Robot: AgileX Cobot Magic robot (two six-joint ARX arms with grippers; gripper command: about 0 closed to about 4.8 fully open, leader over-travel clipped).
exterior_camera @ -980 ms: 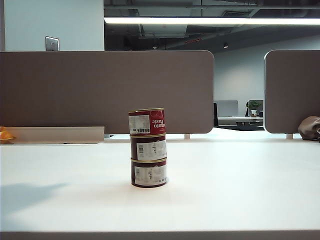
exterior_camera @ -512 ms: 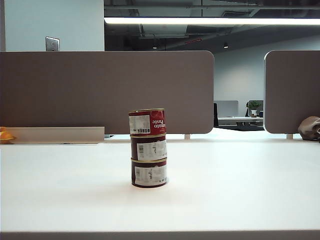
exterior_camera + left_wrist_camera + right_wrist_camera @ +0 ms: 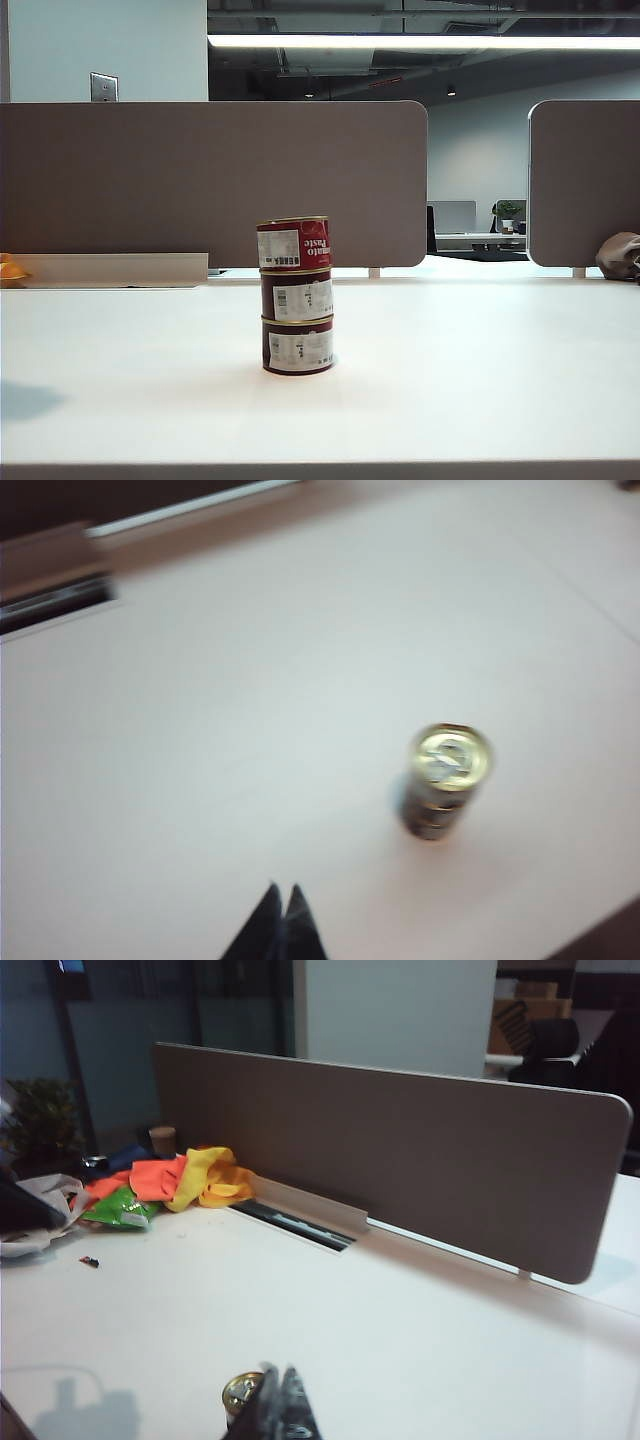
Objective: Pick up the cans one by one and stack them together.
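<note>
Three cans stand in one upright stack in the middle of the white table (image 3: 480,380): a brighter red "Tomato Paste" can (image 3: 293,243) on top, a maroon can (image 3: 297,295) under it, another maroon can (image 3: 298,347) at the bottom. Neither gripper shows in the exterior view. In the left wrist view the stack (image 3: 447,780) is seen from above by its gold lid; my left gripper (image 3: 283,892) is shut and empty, well apart from it. My right gripper (image 3: 277,1372) is shut and empty too, with the stack's gold lid (image 3: 241,1394) partly hidden behind its fingers.
Grey divider panels (image 3: 210,180) run along the table's far edge, with a cable slot (image 3: 300,1228) below them. A heap of orange, yellow and green cloth or bags (image 3: 165,1188) lies at the table's end. A brownish bag (image 3: 620,255) sits far right.
The shadow on the table's front left has shrunk towards the left edge. The stack of cans has not moved.
</note>
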